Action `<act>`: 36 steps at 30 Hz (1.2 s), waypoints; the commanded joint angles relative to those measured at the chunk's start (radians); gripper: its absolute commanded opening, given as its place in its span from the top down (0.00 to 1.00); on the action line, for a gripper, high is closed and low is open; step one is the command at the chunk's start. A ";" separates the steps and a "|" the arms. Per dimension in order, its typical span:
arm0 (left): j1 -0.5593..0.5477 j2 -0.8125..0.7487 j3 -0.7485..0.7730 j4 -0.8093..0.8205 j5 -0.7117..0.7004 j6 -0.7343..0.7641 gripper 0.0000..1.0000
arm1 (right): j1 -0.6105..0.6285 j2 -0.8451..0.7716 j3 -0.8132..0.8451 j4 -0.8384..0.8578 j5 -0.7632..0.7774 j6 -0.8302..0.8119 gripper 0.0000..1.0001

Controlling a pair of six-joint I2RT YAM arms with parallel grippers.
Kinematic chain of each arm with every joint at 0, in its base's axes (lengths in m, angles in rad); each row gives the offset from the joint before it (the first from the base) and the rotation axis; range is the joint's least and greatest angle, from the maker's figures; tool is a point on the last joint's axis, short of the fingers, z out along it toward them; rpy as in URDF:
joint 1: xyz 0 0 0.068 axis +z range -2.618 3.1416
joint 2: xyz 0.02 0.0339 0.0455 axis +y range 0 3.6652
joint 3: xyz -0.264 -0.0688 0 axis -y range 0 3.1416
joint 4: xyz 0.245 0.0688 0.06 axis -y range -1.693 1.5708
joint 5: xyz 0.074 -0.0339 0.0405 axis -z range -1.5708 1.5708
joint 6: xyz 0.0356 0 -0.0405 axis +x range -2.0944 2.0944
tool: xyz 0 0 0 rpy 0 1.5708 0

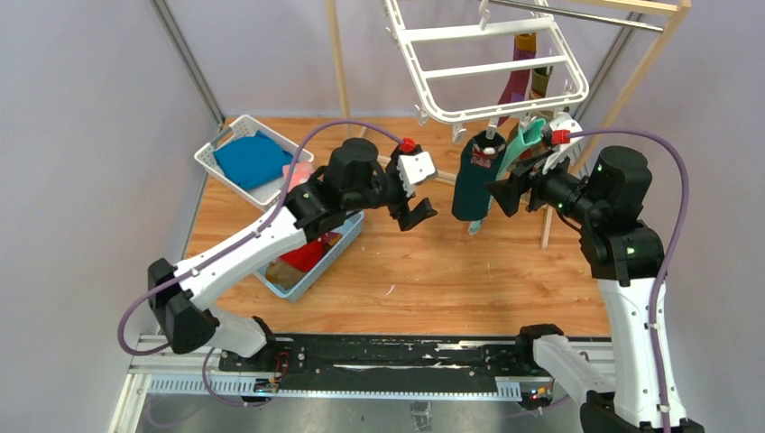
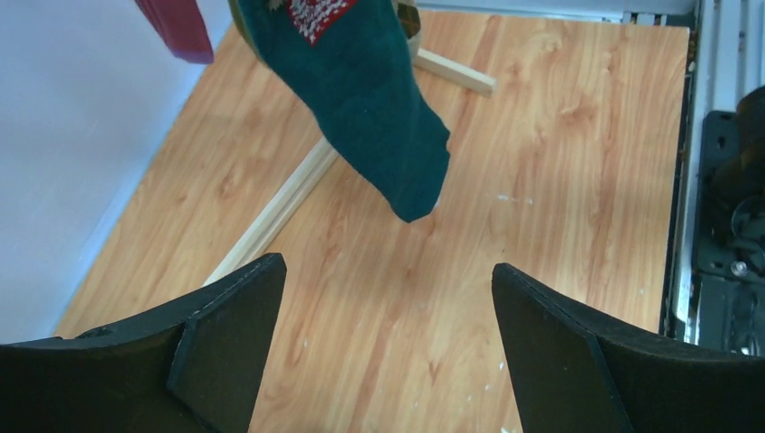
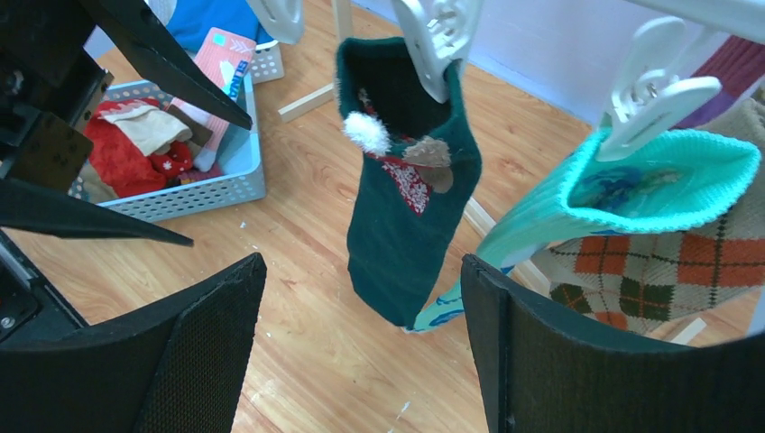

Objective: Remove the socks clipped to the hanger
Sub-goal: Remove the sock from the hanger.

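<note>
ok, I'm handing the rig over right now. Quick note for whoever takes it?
Left gripper: open, empty, just short of the green sock.
Right gripper: open, empty, facing the same sock from the other side.
Hanger: green, mint sock, argyle sock and purple sock are clipped on; there may be more behind.
Done: some red socks lie in the basket by the left arm.
Left: unclip the green sock, likely next, then the rest.

Socks [image 1: 469, 185] beneath hanger [image 1: 492, 68], right of baskets [image 1: 207, 160] on table [image 1: 433, 280]
</note>
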 commanded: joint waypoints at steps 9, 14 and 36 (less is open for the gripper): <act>-0.012 0.230 0.111 0.285 0.096 -0.037 0.07 | -0.096 -0.054 -0.042 0.048 -0.077 0.030 0.21; 0.015 0.313 0.179 0.355 0.074 -0.096 0.05 | -0.104 -0.057 -0.054 0.058 -0.099 0.039 0.21; 0.091 0.470 0.358 0.471 0.429 -0.383 0.67 | -0.104 -0.025 -0.049 0.111 -0.184 0.056 0.21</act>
